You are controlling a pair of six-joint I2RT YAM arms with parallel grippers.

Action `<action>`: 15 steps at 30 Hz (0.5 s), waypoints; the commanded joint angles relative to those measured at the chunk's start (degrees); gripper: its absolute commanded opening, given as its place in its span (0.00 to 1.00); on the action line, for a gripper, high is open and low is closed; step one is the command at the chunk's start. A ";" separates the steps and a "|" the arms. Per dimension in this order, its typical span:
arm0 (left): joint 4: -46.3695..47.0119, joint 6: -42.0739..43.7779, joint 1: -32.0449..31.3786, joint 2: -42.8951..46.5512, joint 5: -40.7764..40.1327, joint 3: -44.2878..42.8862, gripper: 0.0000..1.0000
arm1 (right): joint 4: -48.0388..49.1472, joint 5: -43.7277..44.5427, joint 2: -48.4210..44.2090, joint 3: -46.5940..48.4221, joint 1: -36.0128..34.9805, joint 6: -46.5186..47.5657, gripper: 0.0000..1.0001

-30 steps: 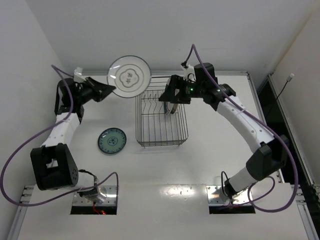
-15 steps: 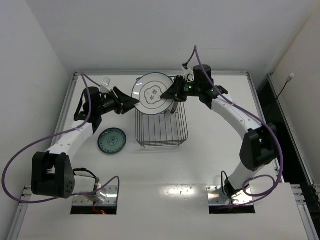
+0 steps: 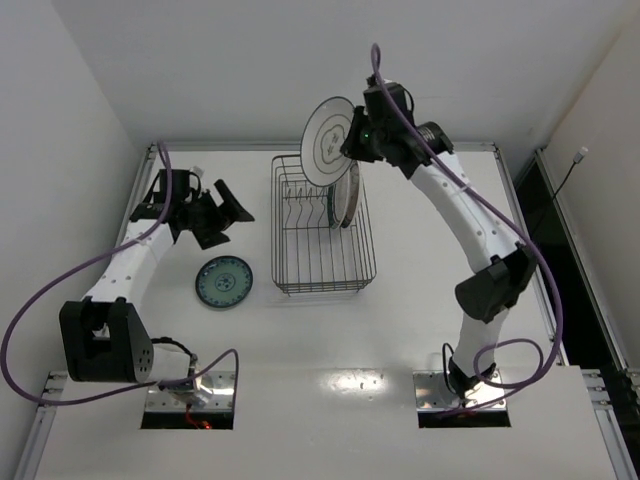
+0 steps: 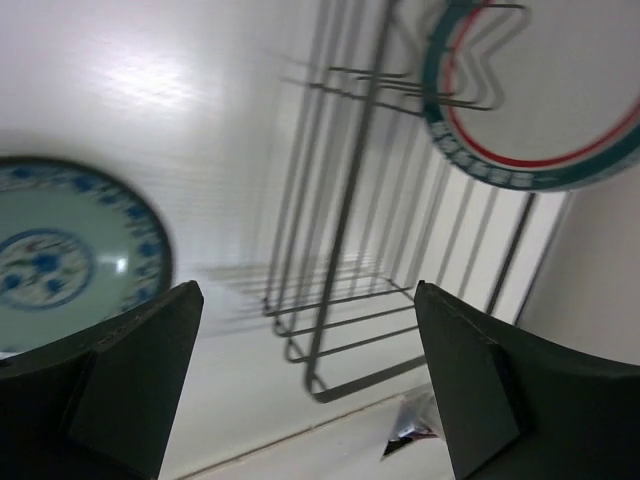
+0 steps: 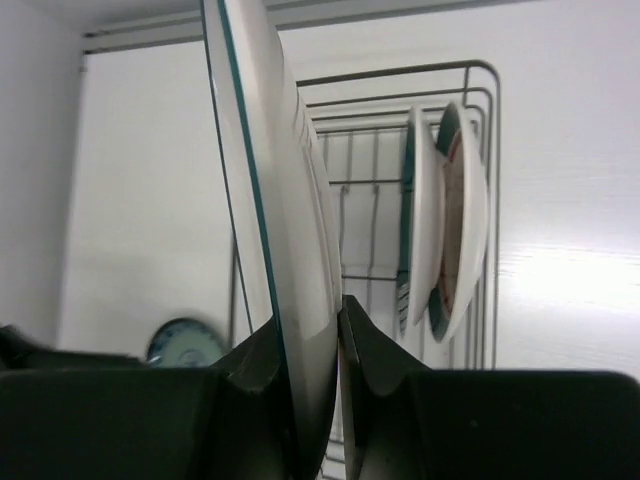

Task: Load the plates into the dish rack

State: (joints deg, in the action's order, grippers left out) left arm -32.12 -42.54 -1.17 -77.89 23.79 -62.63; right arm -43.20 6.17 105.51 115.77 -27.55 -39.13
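Left wrist: the dish rack (image 4: pixel 343 215) is blurred; the left edge cuts the teal plate (image 4: pixel 60 260). Right wrist: the top edge crops the pale plate (image 5: pixel 290 180), whose lower rim sits hidden within my right gripper (image 5: pixel 308 322).

A white table (image 3: pixel 430 300) lies below the left claw (image 3: pixel 226 222) and the right claw (image 3: pixel 352 140). Plain white walls (image 3: pixel 200 60) stand behind both claws and outside each. Far outward of the right claw, beyond the table's edge, sits a small white plug (image 3: pixel 581 154) (its type unclear).

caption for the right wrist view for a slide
Right claw grips a pale plate on edge above the dish rack, two banded plates already slotted.
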 commanded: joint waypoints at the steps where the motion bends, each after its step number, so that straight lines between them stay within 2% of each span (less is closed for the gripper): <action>1: -8.83 5.62 1.61 2.04 -4.98 -0.83 0.85 | -11.44 16.29 7.14 8.73 -4.08 4.76 0.00; 3: -9.89 6.24 2.92 2.56 -5.60 -0.83 0.85 | -13.66 19.74 11.44 14.11 -5.31 6.17 0.00; 5: -10.86 6.94 3.71 3.09 -6.39 -0.83 0.85 | -14.36 24.92 13.04 15.54 -6.54 7.40 0.00; 11: -13.40 8.70 6.44 4.85 -6.92 -0.30 0.85 | -13.76 34.07 14.54 14.06 -8.66 8.72 0.00; 15: -13.41 9.32 7.76 4.85 -6.39 1.28 0.85 | -12.00 35.74 16.11 12.46 -9.28 9.60 0.00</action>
State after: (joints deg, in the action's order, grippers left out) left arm -44.34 -34.87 5.45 -74.50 17.50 -62.33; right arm -58.24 34.37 122.87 126.76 -36.38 -31.27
